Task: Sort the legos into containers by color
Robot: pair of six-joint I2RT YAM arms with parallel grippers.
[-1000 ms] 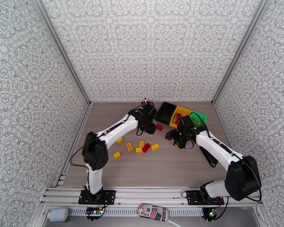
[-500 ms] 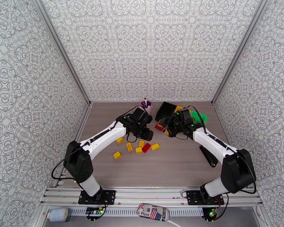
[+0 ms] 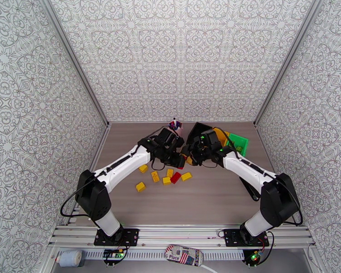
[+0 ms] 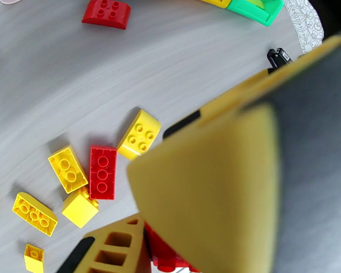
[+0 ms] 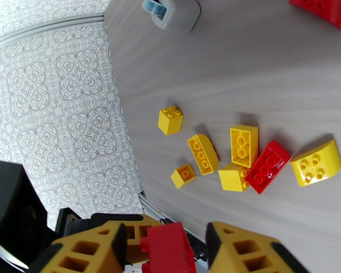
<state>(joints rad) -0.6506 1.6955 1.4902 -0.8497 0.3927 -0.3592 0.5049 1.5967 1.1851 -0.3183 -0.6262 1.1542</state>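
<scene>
While a red studded plastic brick is clamped in the left jaws, release is advised low inside the yellow plastic bin.

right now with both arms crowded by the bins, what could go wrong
Collision: the left gripper and right gripper are nearly touching beside the black bin, so one could knock the other.
Drop: the left one holds a red brick and the right has its fingers around the same brick. A bump could drop either among the loose bricks.
</scene>
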